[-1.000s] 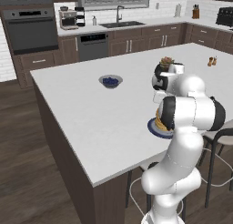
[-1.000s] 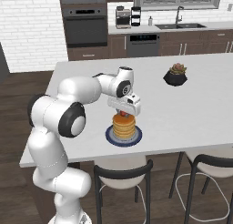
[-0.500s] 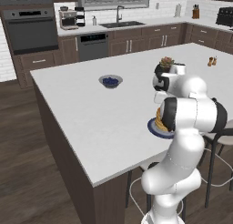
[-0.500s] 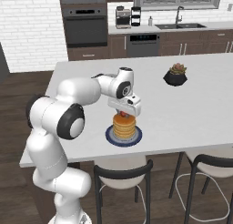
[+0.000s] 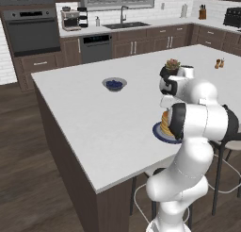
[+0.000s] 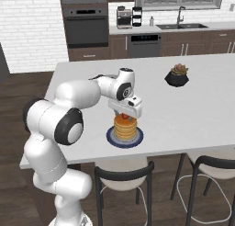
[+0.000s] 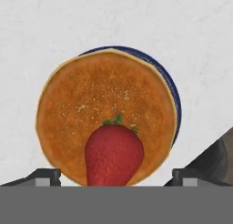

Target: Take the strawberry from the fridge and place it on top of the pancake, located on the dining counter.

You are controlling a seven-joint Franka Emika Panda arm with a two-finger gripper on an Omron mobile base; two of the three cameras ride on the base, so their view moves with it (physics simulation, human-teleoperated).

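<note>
Strawberry [image 7: 114,154] sits low-centre in your hand view on the pancake [image 7: 105,114], on the counter [image 6: 193,105], the tool [image 6: 125,111] just above with tips spread apart, touching nothing, so you've placed it and seemingly need only lift away.

Kitchen background, rendered.
White brick wall [image 6: 32,27], dark wood floor [image 5: 28,179], brown cabinets [image 5: 136,46], built-in oven [image 6: 86,30], black stools [image 6: 124,179].
</note>
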